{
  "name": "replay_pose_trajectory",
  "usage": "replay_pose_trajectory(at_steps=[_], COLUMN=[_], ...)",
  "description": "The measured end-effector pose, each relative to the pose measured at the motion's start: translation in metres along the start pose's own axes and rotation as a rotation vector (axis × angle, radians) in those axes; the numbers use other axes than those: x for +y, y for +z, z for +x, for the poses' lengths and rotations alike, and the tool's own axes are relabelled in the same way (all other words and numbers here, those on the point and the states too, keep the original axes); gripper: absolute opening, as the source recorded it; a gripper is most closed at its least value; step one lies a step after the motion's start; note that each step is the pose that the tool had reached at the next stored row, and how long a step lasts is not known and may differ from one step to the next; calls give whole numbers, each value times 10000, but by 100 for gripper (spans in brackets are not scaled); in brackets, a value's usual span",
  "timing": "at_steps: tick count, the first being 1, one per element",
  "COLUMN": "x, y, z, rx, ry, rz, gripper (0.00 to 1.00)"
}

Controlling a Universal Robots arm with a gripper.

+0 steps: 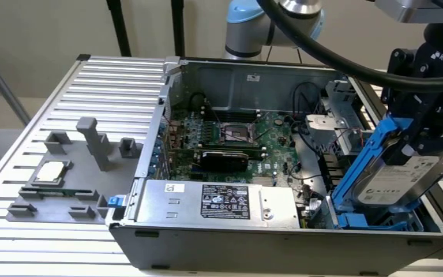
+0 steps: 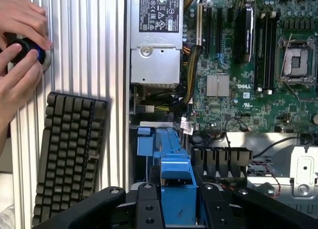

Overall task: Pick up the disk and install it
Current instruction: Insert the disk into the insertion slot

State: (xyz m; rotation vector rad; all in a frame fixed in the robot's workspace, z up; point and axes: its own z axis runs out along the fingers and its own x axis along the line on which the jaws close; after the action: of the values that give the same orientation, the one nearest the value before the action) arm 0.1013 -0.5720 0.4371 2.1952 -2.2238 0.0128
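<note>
Disk (image 1: 397,183): one, tilted, gripped by one claw (image 1: 420,143), over case (image 1: 283,245).

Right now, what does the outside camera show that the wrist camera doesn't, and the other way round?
The exterior view adds the white label of the disk, held tilted over the blue drive cage with the gripper shut on it. It also adds a processor chip on a grey fixture beside the case. The wrist view adds a dark keyboard and a person's hands around a small black object. Both share the disk's blue rails, the power supply and the green motherboard.
</note>
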Motion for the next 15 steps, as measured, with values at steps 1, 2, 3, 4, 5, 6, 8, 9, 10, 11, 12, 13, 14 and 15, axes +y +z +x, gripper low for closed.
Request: replay_pose_trajectory(at_steps=[1, 2, 3, 4, 5, 6, 8, 9, 10, 11, 12, 13, 14, 15], x=[-1, -1, -2, -3, -4, -5, -9, -11, -14, -18, -19, -21, -22, -23], y=[6, 12, 16, 20, 26, 30, 39, 43, 47, 59, 66, 74, 83, 92], z=[0, 0, 0, 0, 0, 0, -1, -1, -1, -1, -1, -2, -2, -2], rx=[-1, -4, -3, -3, -4, -5, -7, -8, -10, -16, -22, -29, -37, -45], ry=[0, -1, -1, -1, -1, -2, -3, -5, -6, -9, -11, -14, -17, -20], rz=[-1, -3, -7, -11, -15, -19, -27, -32, -35, -41, -45, -49, -52, -58], gripper=[0, 0, 0, 0, 0, 0, 0, 0, 0, 0, 0, 0, 0, 0])
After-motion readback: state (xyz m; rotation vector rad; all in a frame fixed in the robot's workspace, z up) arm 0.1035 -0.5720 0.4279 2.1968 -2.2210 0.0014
